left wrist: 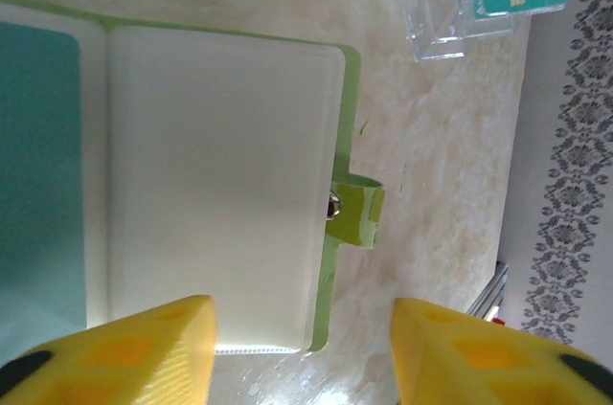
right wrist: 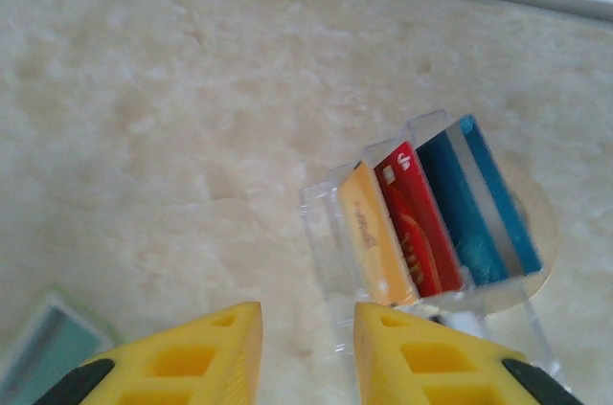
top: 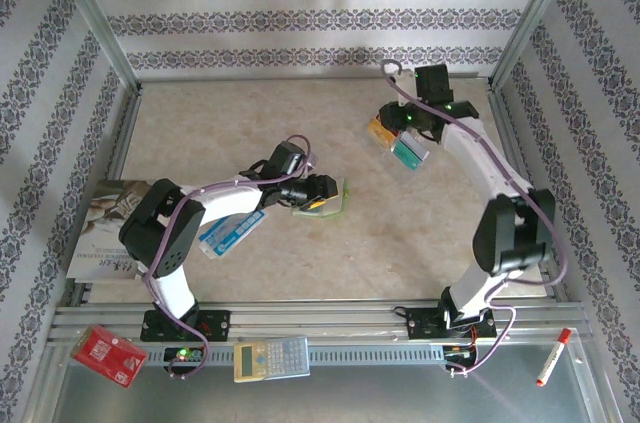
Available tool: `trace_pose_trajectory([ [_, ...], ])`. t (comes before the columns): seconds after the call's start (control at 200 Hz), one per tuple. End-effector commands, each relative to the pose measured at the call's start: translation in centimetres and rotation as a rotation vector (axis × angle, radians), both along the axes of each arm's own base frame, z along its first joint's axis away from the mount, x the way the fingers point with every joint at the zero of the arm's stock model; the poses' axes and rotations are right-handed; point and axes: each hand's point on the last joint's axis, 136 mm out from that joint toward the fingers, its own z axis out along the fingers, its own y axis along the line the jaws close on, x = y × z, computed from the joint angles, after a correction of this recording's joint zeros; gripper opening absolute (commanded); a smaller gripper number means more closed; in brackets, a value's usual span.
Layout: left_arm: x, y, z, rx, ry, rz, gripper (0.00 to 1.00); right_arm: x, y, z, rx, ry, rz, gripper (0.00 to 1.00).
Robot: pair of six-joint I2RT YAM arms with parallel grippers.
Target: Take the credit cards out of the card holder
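Note:
The lime-green card holder (top: 333, 201) lies open on the table in the middle. In the left wrist view its pale clear sleeve (left wrist: 220, 185) faces up, a teal card (left wrist: 38, 175) sits in the sleeve beside it, and the snap strap (left wrist: 356, 215) sticks out to the right. My left gripper (left wrist: 302, 348) is open and straddles the holder's near corner. A clear rack (right wrist: 330, 233) at the back right holds yellow (right wrist: 369, 233), red (right wrist: 421, 223) and blue (right wrist: 479, 213) credit cards on edge. My right gripper (right wrist: 306, 348) is open above it, with nothing between its fingers.
A blue-and-white packet (top: 230, 233) lies under the left arm, with a magazine (top: 105, 228) at the left edge. On the near rail are a red board (top: 108, 355), a calculator (top: 272, 358) and a red marker (top: 553, 356). Metal frame posts border the table.

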Motion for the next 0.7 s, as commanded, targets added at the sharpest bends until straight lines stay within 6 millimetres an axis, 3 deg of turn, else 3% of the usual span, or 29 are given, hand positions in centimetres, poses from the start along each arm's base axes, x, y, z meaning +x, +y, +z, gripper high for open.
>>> trace_pose_trajectory([
  [0.0,0.0,-1.1,-0.1,0.005,-0.004,-0.042,0.44,-2.5,1.3,0.5,0.188,0.07,-0.093,0.34],
  [0.16,0.6,-1.7,-1.0,0.021,0.003,-0.052,0.29,-6.0,2.9,1.4,0.314,0.108,-0.12,0.4],
  [0.33,1.2,-2.0,-2.3,0.047,0.015,-0.053,0.16,-9.2,5.9,0.1,0.464,0.201,-0.101,0.44],
  [0.51,1.1,-1.4,-3.9,0.1,0.026,-0.049,0.0,-11.0,9.3,-4.0,0.496,0.315,-0.151,0.4],
  [0.694,0.7,-0.5,-5.3,0.149,0.037,-0.042,0.0,-11.4,11.2,-8.3,0.557,0.407,-0.238,0.31],
])
